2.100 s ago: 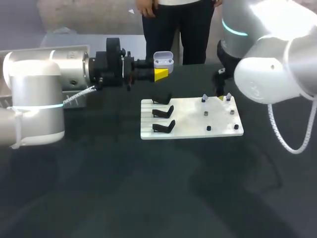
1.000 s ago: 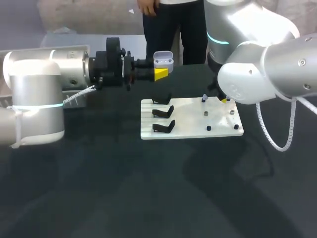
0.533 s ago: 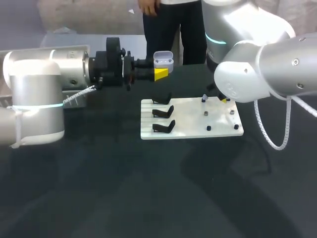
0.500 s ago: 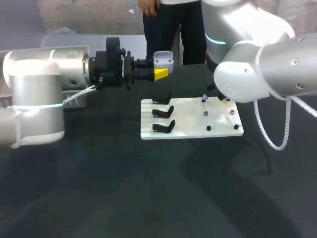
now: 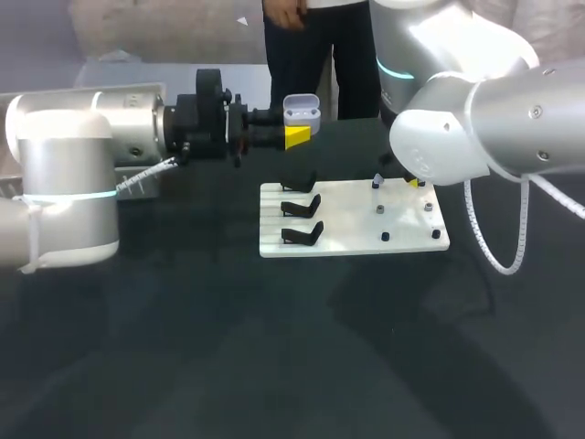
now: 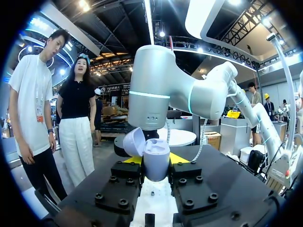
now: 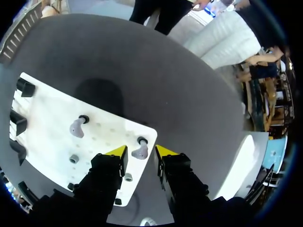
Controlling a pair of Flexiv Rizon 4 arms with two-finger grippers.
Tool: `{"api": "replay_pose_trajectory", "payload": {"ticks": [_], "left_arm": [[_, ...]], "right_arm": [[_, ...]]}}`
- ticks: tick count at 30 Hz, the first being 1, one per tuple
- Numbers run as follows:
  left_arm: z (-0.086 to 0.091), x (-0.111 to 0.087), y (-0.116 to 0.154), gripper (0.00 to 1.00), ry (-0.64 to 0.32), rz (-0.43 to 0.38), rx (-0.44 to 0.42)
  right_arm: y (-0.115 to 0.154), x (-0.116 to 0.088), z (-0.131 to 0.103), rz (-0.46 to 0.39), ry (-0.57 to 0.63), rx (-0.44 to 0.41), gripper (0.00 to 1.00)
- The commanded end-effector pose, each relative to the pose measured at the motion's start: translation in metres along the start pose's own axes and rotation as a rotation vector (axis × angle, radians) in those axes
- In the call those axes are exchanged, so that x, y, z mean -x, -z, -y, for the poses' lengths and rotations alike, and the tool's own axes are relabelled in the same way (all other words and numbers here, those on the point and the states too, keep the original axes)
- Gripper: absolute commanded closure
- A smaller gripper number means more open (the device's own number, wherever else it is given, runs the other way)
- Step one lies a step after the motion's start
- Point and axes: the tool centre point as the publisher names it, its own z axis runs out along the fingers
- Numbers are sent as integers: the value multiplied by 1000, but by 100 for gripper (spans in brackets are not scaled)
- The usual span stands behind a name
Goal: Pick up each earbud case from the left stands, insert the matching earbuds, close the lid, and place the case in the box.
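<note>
Early stage: left tool (image 5: 297, 137) clamped on open earbud case (image 5: 301, 110) behind white board (image 5: 347, 240); right tool (image 7: 139, 150) fingers apart, straddling earbud (image 7: 140, 152) on board; insertion, closing, boxing likely all left

An exhibition hall, by the high roof trusses (image 6: 251, 21) and spotlights (image 6: 162, 34) above the dark table (image 5: 274, 357)

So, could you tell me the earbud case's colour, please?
The earbud case is pale lavender, clearest in left wrist view.
</note>
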Motion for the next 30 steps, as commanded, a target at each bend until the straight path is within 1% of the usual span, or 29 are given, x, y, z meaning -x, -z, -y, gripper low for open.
{"api": "replay_pose_trajectory", "payload": {"ticks": [1,5,6,7,8,9,10,15,18,24,27,30], "left_arm": [[-1,0,0,100,0,0,-1],[-1,0,0,100,0,0,-1],[-1,0,0,100,0,0,-1],[-1,0,0,100,0,0,-1],[-1,0,0,100,0,0,-1],[-1,0,0,100,0,0,-1],[-1,0,0,100,0,0,-1],[-1,0,0,100,0,0,-1],[-1,0,0,100,0,0,-1],[-1,0,0,100,0,0,-1],[-1,0,0,100,0,0,-1],[-1,0,0,100,0,0,-1]], "right_arm": [[-1,1,-1,-7,1,0,64],[-3,2,0,-9,1,1,66],[-3,2,0,-10,1,1,69],[-3,3,0,-11,1,1,70],[-3,3,0,-10,0,1,81],[-3,3,0,-10,-1,1,95],[-3,3,0,-11,-3,0,100],[-2,3,0,-13,-5,1,100],[7,2,1,-8,-9,0,100],[38,-3,5,-1,-21,-3,100],[62,-6,8,4,-24,0,100],[85,-10,4,6,-18,3,100]]}}
